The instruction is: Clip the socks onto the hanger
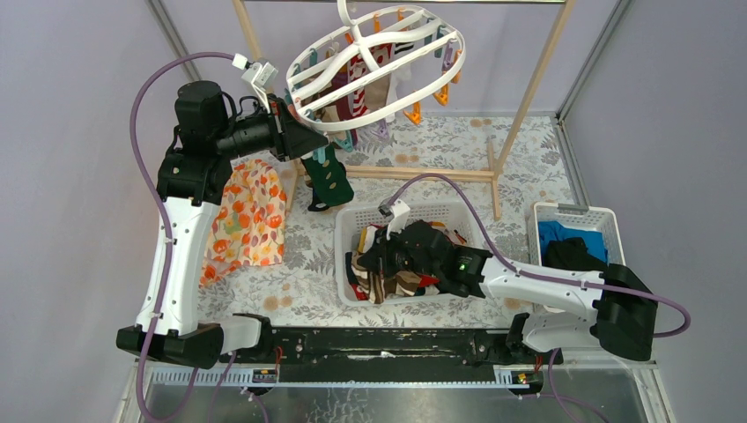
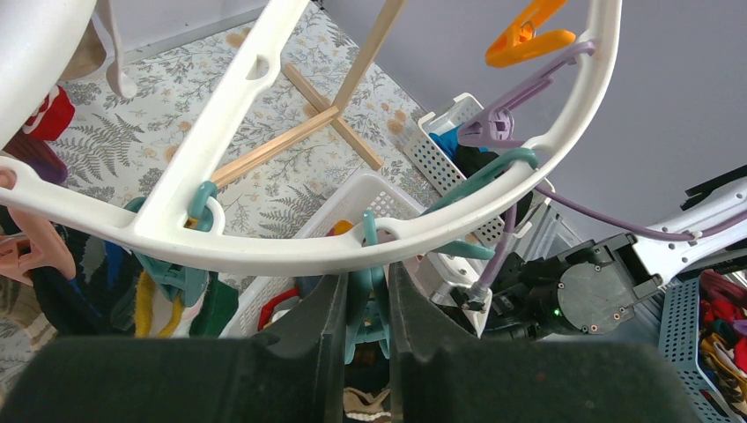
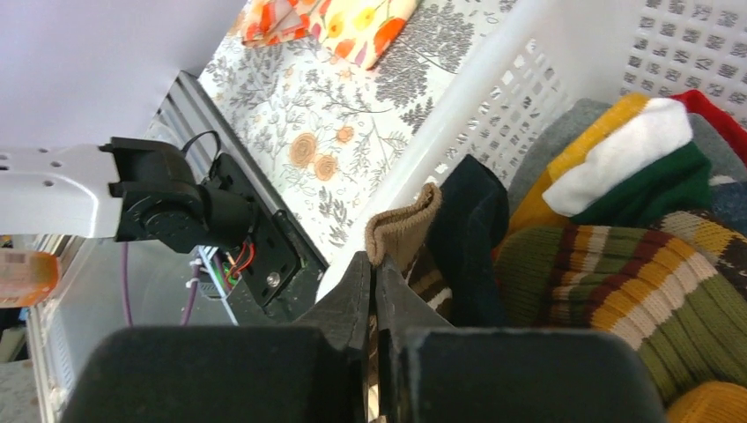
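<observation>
Top view: hanger point(image 1: 374, 75) up at the rear, hooked on wooden rack point(image 1: 528, 97), clipped socks point(image 1: 357, 92) hanging under it. Left gripper point(image 1: 310, 141) raised to the near-left rim, dark green sock point(image 1: 330, 181) dangling just below. Right gripper point(image 1: 392, 256) down inside white basket point(image 1: 351, 231), in among loose socks point(image 1: 388, 284). Orange floral cloth point(image 1: 251, 216) flat on the table, left of the basket. Second basket point(image 1: 577, 213) far right with blue and black clothes.

Left wrist: fingers point(image 2: 326, 322) narrow, clamped either side of teal clip point(image 2: 366, 304) hanging off the hanger rim. More teal, purple and orange clips along the same rim. Basket visible below, past the frame.

Right wrist: fingers point(image 3: 352, 291) pressed fully together, no visible gap. Tips by the basket's left wall, right at tan sock cuff point(image 3: 407, 220). Cannot tell whether any fabric is pinched. Dark sock point(image 3: 471, 229) just beside, olive striped sock point(image 3: 617, 282) further right.
</observation>
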